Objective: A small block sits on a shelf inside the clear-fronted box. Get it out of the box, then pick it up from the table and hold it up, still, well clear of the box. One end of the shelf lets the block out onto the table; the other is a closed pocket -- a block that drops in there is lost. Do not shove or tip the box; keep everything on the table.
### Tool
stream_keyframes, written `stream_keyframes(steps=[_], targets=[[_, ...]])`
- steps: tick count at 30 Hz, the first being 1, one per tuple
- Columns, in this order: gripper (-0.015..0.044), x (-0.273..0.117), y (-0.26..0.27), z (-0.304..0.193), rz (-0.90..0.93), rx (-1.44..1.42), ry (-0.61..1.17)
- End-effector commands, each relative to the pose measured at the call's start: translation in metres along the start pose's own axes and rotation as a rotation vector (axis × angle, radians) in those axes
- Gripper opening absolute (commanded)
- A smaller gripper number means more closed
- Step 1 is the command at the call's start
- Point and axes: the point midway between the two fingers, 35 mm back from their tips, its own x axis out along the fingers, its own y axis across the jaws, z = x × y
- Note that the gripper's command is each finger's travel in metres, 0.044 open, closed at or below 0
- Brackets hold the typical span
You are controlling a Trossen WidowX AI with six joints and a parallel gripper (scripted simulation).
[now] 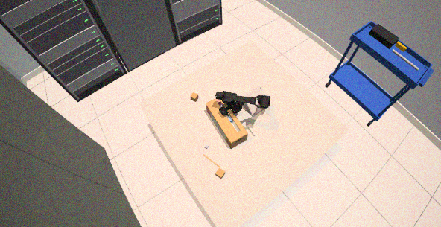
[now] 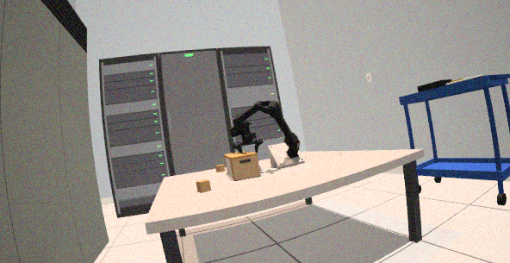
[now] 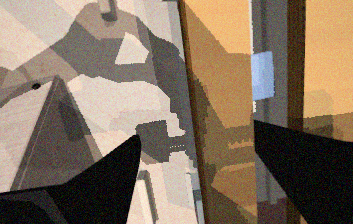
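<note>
The orange wooden box [image 1: 220, 121] [image 2: 245, 169] [image 3: 337, 50] stands upright on the table, with a long slot in its top. A small light-blue block [image 1: 230, 119] [image 3: 263, 75] shows inside through the slot. It is hidden in the exterior view. My gripper [image 1: 229, 112] [image 2: 247, 147] [image 3: 191, 131] is open and empty, pointing down close above the box top. In the wrist view one finger overlaps the slot edge below the block, and the other lies beyond the box's edge on the arm's side. Whether a fingertip touches the box is hidden.
A wooden cube [image 1: 194, 97] [image 2: 220, 167] lies near the box's far end. Another cube [image 1: 220, 173] [image 2: 203, 185], a thin orange stick [image 1: 211, 161] and a tiny grey piece [image 1: 206, 146] lie on the side away from the arm. A pale slanted panel stands beside the box.
</note>
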Motion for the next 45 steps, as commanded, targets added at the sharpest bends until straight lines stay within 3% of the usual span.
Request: stream_keyframes(steps=[1,45], targets=[[0.0400,0.009,0.001,-0.001,0.004,0.005,-0.006],[0.0400,0.023,0.000,0.053,0.008,0.001,-0.005]])
